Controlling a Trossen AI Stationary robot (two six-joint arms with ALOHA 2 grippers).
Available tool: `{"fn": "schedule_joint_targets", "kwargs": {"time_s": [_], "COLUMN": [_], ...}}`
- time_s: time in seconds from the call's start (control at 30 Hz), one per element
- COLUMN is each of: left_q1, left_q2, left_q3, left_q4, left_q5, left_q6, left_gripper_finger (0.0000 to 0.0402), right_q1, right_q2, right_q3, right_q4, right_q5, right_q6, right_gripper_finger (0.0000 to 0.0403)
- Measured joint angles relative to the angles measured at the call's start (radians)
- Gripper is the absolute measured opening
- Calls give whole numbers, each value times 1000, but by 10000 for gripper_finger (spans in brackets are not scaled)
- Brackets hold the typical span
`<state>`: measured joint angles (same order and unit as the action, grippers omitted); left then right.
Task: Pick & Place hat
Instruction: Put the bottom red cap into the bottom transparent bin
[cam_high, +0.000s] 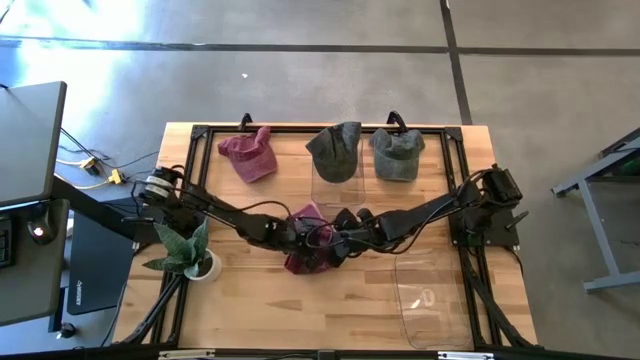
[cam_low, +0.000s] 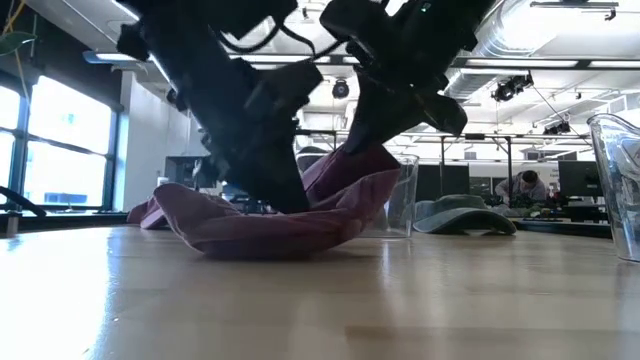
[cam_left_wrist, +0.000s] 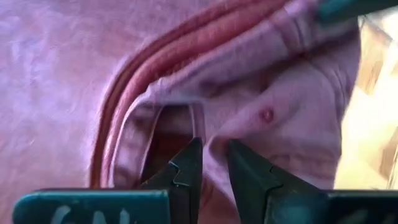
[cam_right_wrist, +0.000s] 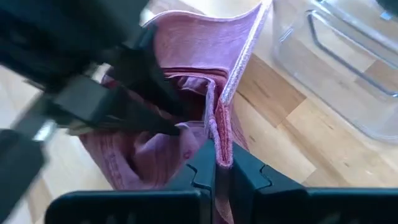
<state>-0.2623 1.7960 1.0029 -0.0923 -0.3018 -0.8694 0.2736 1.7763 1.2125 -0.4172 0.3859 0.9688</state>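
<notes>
Mid-worktop, maroon hat lying crumpled between both arms. Left pincer nearly clenched, pinching a fold of fabric inside it. Right pincer clamped tight on the hat's edge.

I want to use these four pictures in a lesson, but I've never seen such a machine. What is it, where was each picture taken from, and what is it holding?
It is a robot with two dark arms at a wooden table. One picture looks down from above, one looks across at table height, and two come from cameras on the wrists. Both the left gripper and the right gripper pinch a pink hat at the table's middle, fingers closed on its cloth. Another pink hat, two grey hats, a potted plant and a clear bin also sit there.
</notes>
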Motion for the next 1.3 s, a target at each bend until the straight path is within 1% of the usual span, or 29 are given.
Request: {"fn": "schedule_joint_targets", "kwargs": {"time_s": [0.1, 0.2, 0.27, 0.43, 0.5, 0.7, 0.8, 0.9, 0.97, 1.1, 1.2, 1.3], "left_q1": [1, 1, 1, 2, 5, 34, 36, 31, 14, -48, -115, -174], "left_q2": [44, 91, 97, 96, 86, -5, -69, -138, -188, -280, -307, -307], "left_q3": [0, 1, 2, 3, 3, -1, -1, 0, -2, -1, 1, 0], "left_q4": [43, 127, 138, 125, 101, -39, -141, -249, -316, -392, -416, -440], "left_q5": [36, 132, 172, 189, 195, 325, 355, 349, 343, 336, 306, 262], "left_q6": [3, 34, 48, 75, 80, 132, 159, 166, 158, 181, 251, 306], "left_gripper_finger": [71, 71, 71, 71, 71, 71, 71, 71, 71, 71, 71, 71], "right_q1": [4, 4, 4, -8, -11, -12, -12, -22, -32, -50, -59, -59], "right_q2": [0, -2, -16, -47, -46, -34, -34, -34, -42, -79, -116, -163], "right_q3": [0, 0, -1, -1, -1, 0, 0, 0, 0, 0, 0, 0], "right_q4": [14, 28, 29, 7, 3, 5, 5, 0, -1, 11, 15, 21], "right_q5": [-4, -30, -31, -27, -37, -34, -35, -46, -68, -97, -121, -186], "right_q6": [0, 0, 20, 77, 78, 106, 106, 100, 86, 34, -54, -194], "right_gripper_finger": [21, 11, 7, 17, 21, 13, 19, 48, 76, 140, 184, 213]}}
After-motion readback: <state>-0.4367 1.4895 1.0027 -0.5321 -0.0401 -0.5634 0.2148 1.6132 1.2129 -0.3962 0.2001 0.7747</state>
